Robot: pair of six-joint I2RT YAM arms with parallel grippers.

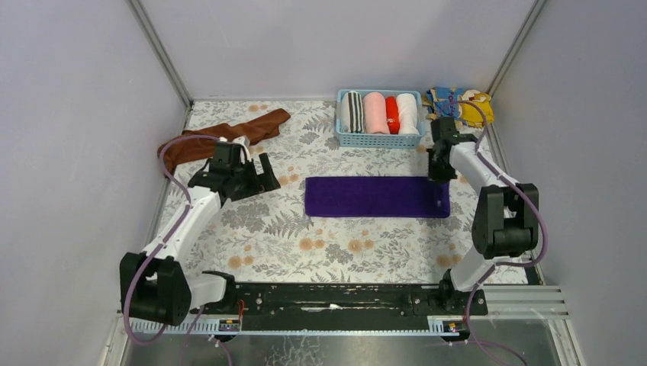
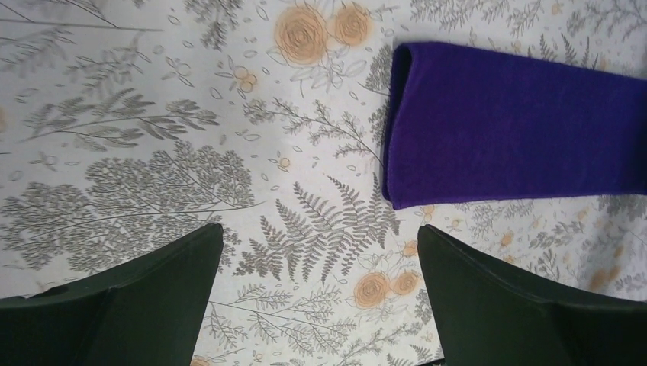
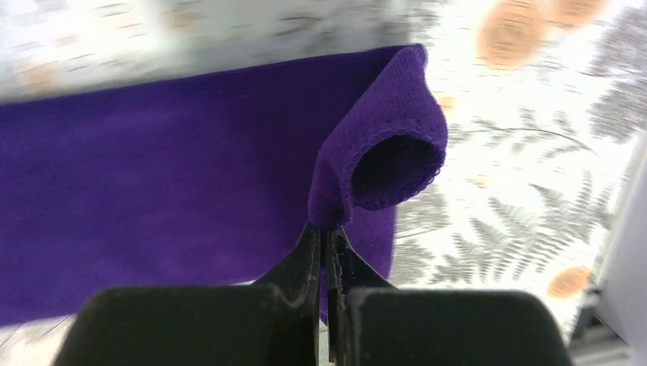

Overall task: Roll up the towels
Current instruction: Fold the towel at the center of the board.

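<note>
Basket point(image 1: 379, 140) holds four rolled towels point(image 1: 375, 112); right pincer point(image 3: 326, 236) pinches purple towel point(image 1: 374, 197); left pincer point(image 2: 320, 232) gapes

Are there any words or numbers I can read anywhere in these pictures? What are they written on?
None can be read in any view.
The purple towel, the rust-brown towel and the blue basket are plain.
The table cover shows only flowers and ferns, and the yellow-and-blue cloth only a pattern.
The small parts on the base rail are too small to tell.
</note>
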